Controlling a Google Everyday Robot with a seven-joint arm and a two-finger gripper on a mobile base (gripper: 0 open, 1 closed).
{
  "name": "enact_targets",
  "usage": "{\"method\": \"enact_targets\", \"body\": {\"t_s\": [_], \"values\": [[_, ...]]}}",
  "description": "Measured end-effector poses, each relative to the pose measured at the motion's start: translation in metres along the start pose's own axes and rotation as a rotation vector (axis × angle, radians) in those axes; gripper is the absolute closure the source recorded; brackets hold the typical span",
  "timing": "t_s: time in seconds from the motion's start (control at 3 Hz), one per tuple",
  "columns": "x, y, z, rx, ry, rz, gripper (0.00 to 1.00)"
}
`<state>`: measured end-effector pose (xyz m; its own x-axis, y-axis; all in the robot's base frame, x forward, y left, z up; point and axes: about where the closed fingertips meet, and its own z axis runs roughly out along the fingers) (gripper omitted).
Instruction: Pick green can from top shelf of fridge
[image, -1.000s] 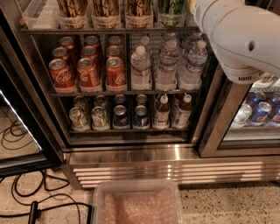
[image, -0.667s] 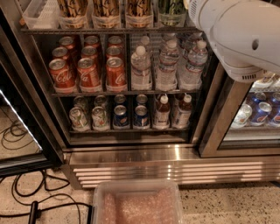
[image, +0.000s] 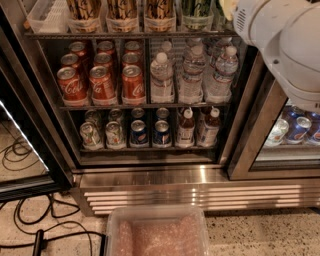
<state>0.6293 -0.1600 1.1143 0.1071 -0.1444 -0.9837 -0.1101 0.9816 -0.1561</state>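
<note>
The green can (image: 196, 10) stands in a clear tray at the right of the top shelf (image: 125, 34), and only its lower part shows below the top edge of the view. The fridge (image: 150, 172) is open in front of me. My white arm (image: 285, 45) fills the upper right. My gripper's fingers are out of view; something pale shows at the top edge, just right of the green can and level with it.
Three tan-and-black tall cans (image: 122, 9) stand left of the green can. Red cola cans (image: 102, 82) and water bottles (image: 192, 75) fill the middle rack, small cans and bottles the rack below. A neighbouring cooler holds blue cans (image: 300, 129). A clear bin (image: 157, 232) sits on the floor, cables (image: 30, 220) to the left.
My arm has shifted slightly at the upper right, its left end drawing back a little to the right. The cans on the shelves have not moved.
</note>
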Motion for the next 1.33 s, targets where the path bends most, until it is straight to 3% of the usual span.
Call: {"method": "enact_targets", "body": {"t_s": [0.33,0.67,1.33], "values": [[0.02,-0.011,-0.037,-0.036,0.066,-0.016,1.0],[0.031,-0.011,-0.061,-0.127,0.123,-0.054,1.0],[0.022,0.018,-0.073,-0.39,0.158,-0.066,1.0]]}}
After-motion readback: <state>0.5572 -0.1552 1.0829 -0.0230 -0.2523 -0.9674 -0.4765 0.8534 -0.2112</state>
